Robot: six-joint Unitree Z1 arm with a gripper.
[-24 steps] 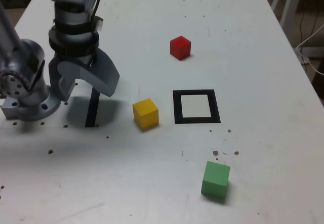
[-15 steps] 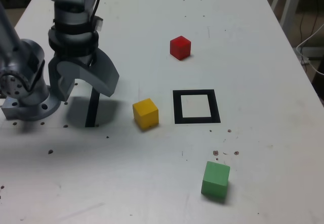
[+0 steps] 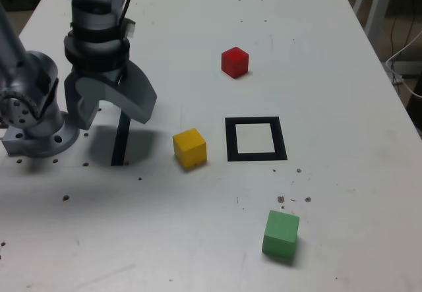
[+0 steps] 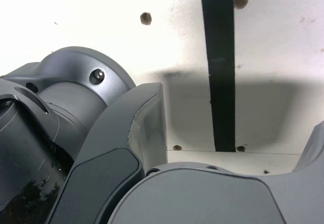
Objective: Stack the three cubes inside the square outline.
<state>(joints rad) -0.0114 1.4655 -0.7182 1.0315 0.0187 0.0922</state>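
The gripper [image 3: 115, 122] stands wide open with nothing between its jaws, above the desk [image 3: 343, 193] at the left of the exterior view, over the black strip [image 3: 122, 140]. Judging by how things lie, the job has yet to show any result: no cube sits in the square outline [image 3: 282, 139], none rests on another, and all three placements are left to do.

Going outward from the gripper, the yellow cube [image 3: 190, 148] comes first, to its right and a little nearer the exterior camera, on the bare desk between the strip and the outline. It lies just left of the outline, apart from it. The red cube [image 3: 235, 62] is farther right and on the far side, beyond the outline. The green cube [image 3: 281, 233] is the most distant from the gripper, at the near right, on the near side of the outline. The wrist view shows no cube, only the strip and desk beneath the parted jaws, so the arm would probably need to swing right before any grasp. The yellow cube seems the handiest base.
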